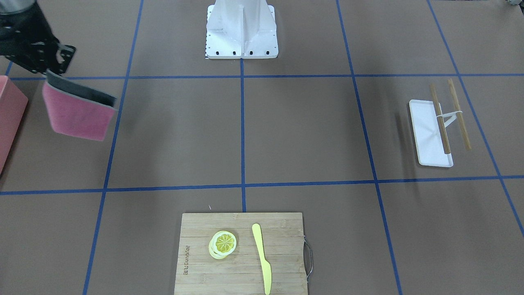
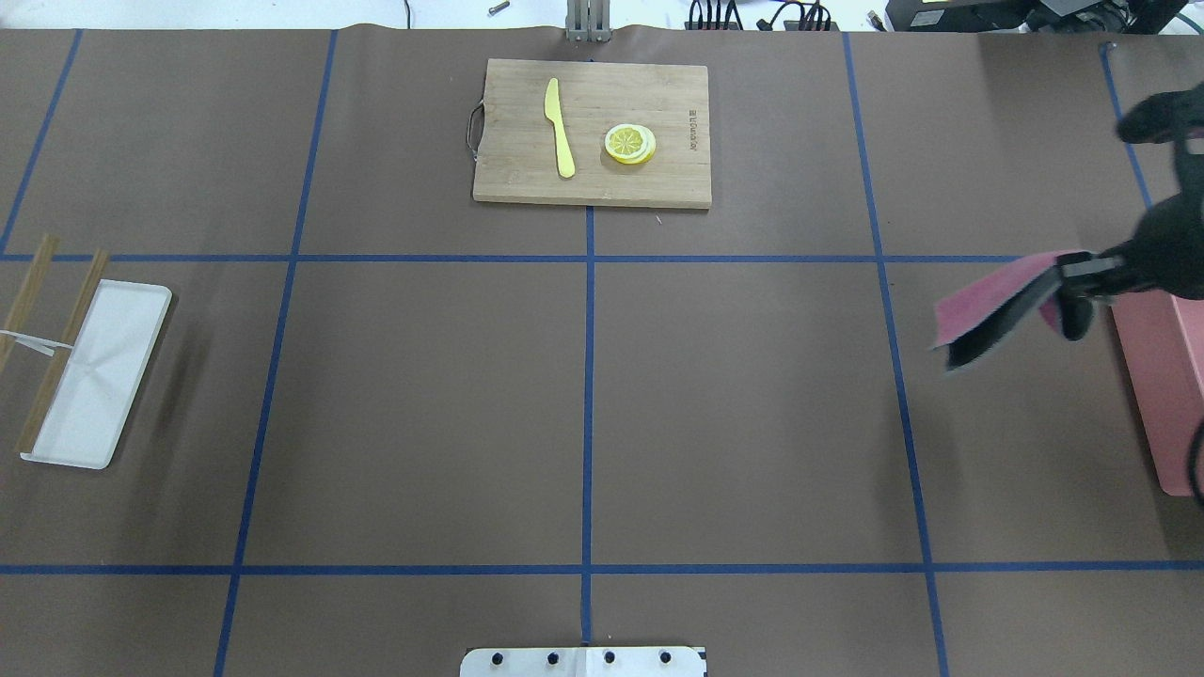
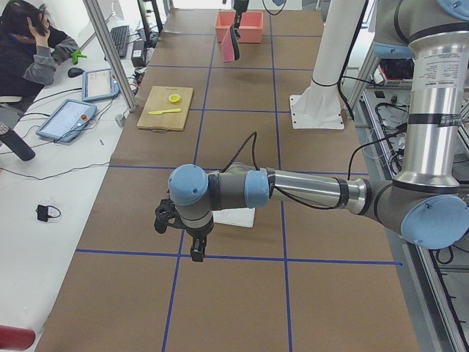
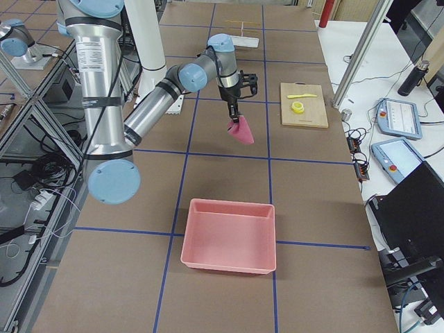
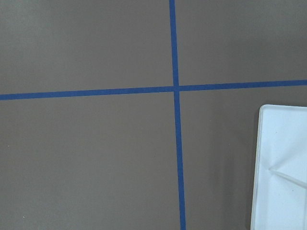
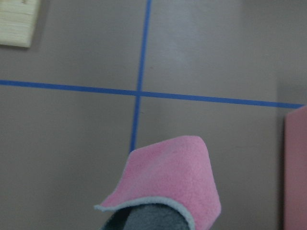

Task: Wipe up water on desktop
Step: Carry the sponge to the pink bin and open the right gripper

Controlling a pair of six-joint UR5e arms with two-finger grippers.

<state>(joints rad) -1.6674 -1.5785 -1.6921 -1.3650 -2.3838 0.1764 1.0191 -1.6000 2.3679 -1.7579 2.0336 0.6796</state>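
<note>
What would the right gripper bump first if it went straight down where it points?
Probably the bare brown desktop, near a blue tape crossing. The pink cloth hanging from the right gripper would touch down first. Nothing else seems to lie below.

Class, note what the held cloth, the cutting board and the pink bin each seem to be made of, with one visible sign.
Cloth: soft fabric, likely microfibre, pink face and grey back; it droops and looks fuzzy. Cutting board: bamboo or wood, matte; pale strips with grain. Bin: probably plastic, smooth, one even pink colour.
</note>
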